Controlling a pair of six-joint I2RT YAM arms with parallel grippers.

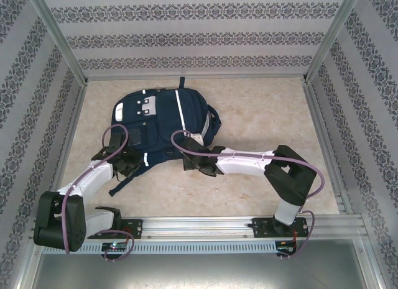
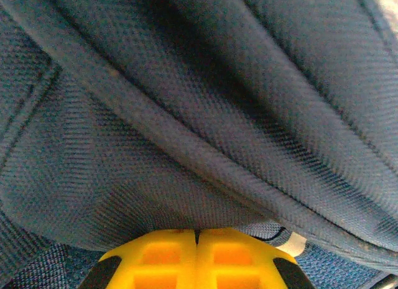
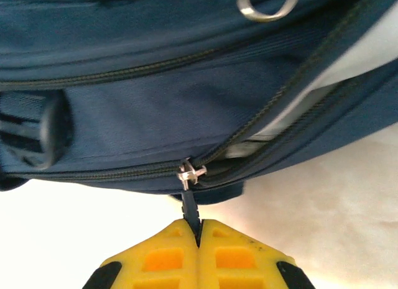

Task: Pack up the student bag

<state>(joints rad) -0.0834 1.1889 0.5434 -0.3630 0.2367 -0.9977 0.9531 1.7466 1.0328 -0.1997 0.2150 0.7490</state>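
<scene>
The table point(image 1: 267, 121) is a pale, mottled beige surface like marbled stone, taking up the middle of the top view. It is boxed in on three sides by walls point(image 1: 199, 34) papered in pale stripes that alternate with dark floral bands. Slim metal frame posts point(image 1: 59, 37) run diagonally down from the upper corners. A silver rail point(image 1: 205, 225) crosses the bottom of the frame and carries both arm bases, with a grey metal sheet below it. The student bag point(image 1: 161, 124) lies flat on the table slightly left of centre. It is navy with a thin white stripe and pale patches near its top end, and its dark straps trail toward the lower left. The left gripper point(image 1: 127, 160) sits at the bag's lower left edge. In the left wrist view its yellow fingers point(image 2: 161, 255) are clenched together under folds of blue woven fabric, and I cannot tell whether any cloth is caught between them. The right gripper point(image 1: 196, 161) meets the bag's lower right edge. In the right wrist view its jaws are pinched tight on the dark zipper pull point(image 3: 191, 207), just below the silver slider, over bare pale tabletop. To the right of the slider the zip gapes, showing something white inside, and a metal ring point(image 3: 267, 6) hangs at the top edge.
</scene>
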